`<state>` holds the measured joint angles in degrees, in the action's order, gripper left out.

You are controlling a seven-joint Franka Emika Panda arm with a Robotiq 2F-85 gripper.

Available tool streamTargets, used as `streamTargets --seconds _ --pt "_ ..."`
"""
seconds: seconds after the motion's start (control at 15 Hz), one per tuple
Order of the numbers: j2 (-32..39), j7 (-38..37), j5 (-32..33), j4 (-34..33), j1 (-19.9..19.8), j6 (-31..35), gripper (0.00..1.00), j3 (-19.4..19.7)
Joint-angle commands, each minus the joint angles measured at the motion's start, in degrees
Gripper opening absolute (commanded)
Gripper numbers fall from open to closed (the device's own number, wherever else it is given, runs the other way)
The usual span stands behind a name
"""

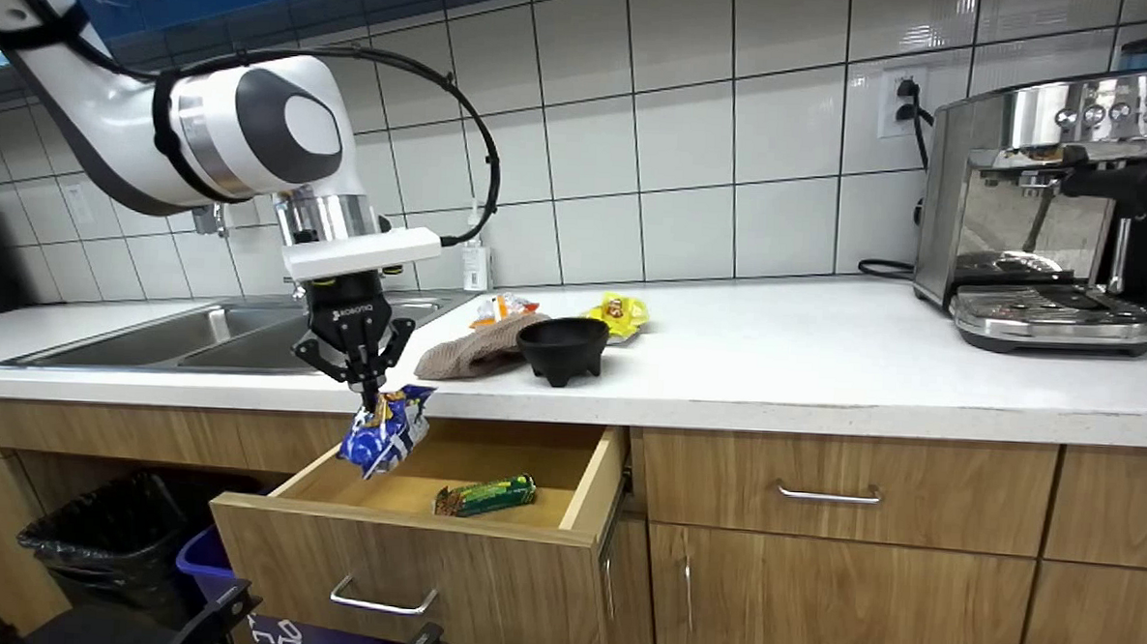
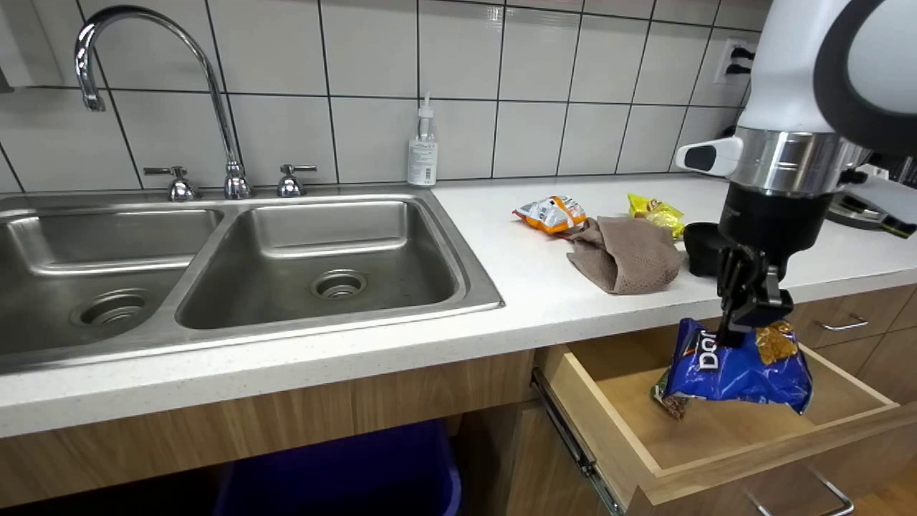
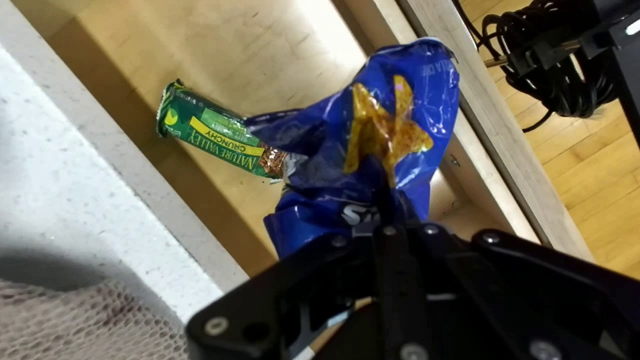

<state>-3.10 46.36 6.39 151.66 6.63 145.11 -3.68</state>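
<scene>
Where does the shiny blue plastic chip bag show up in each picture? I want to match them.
In an exterior view: shiny blue plastic chip bag, left of centre and below the middle.
In an exterior view: the bag, toward the right edge, below the middle.
In the wrist view: the bag, near the centre, slightly right.
Shared landmark: the open brown wooden drawer, visible in all views.

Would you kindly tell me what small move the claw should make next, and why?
I would probably lower the claw slightly: it pinches the blue Doritos bag above the open drawer, where a Nature Valley Crunchy bar lies on the bottom.
</scene>
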Motion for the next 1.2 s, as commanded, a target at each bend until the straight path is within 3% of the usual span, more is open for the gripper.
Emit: streamTargets --seconds 0.0,0.6,1.13 --pt "3.78 -1.20 3.14 -1.13 -0.22 3.10 0.00 -0.67" --pt "12.10 -6.33 10.65 -4.77 0.05 7.03 0.00 -1.37" --pt "15.09 -8.56 13.21 -8.01 0.39 7.91 0.00 -2.43"
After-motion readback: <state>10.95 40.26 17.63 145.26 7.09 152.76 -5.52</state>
